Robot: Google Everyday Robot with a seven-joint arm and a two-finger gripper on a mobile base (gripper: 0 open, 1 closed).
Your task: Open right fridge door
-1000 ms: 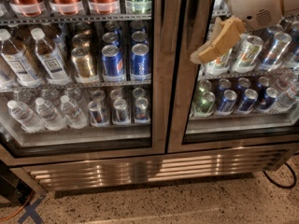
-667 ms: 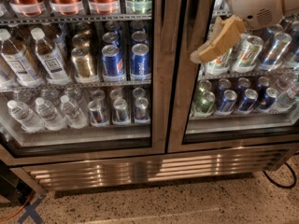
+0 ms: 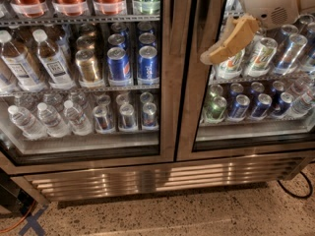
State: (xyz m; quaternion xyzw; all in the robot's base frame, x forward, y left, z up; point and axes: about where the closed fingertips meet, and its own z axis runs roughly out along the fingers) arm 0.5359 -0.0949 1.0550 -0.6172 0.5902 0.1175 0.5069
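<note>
One tan tool (image 3: 219,48) hangs before the right fridge door (image 3: 193,124).

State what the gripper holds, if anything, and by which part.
Cannot tell. The gripper sits at the left frame edge of the right fridge door, top right of view; no grip on it shows.

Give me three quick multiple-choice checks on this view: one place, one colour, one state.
1. Where is the gripper? A. before the right fridge door's upper left B. at the bottom grille C. out of view
2. The cable on the floor, lower right, is: A. orange B. black C. white
3. The right fridge door is: A. swung wide B. removed C. shut
Key: 1A, it hangs over that door's left frame; 2B, a dark loop; 3C, its frame sits flush beside the left door.
</note>
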